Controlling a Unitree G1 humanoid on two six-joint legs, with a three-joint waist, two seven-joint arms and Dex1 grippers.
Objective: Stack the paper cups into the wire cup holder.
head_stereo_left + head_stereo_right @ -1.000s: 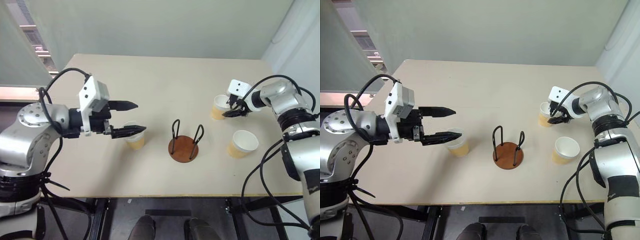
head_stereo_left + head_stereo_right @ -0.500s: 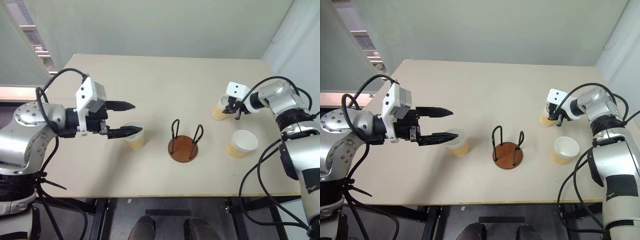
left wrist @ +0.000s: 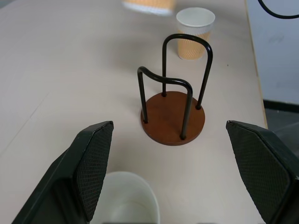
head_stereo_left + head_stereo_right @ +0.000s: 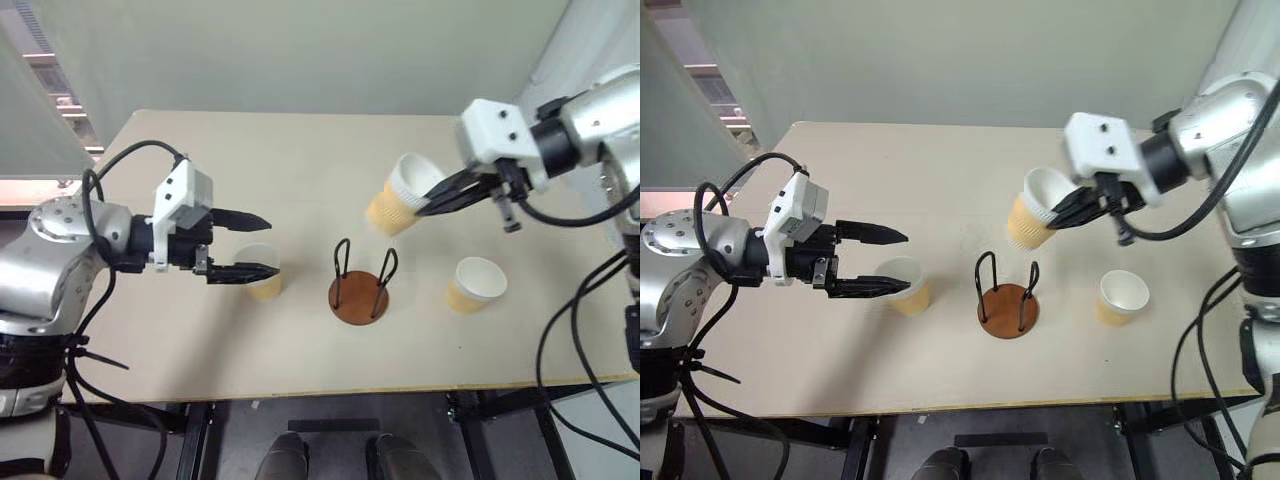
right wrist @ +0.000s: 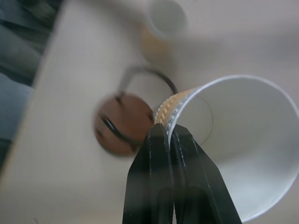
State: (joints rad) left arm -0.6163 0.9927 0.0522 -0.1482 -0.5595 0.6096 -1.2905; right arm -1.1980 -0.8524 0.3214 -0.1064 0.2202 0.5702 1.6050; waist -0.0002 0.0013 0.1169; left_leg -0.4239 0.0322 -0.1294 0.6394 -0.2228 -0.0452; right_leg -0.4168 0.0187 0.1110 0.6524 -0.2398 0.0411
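Note:
The wire cup holder (image 4: 359, 297) stands at the middle of the table, its black loops upright on a brown disc. My right gripper (image 4: 428, 205) is shut on the rim of a paper cup (image 4: 397, 207). That cup hangs tilted in the air, just behind and right of the holder. A second paper cup (image 4: 264, 288) stands left of the holder. My open left gripper (image 4: 268, 243) sits level over this cup's mouth, with the lower finger across the rim. A third paper cup (image 4: 472, 285) stands upright to the right of the holder.
The beige table (image 4: 290, 160) bears nothing else; its front edge runs close below the holder. A pale wall rises behind the far edge. Black cables loop from both arms.
My right gripper shut on the far right cup's rim, then lifted it up and leftward toward the holder. The left gripper stayed by its cup. The camera view shifted slightly.

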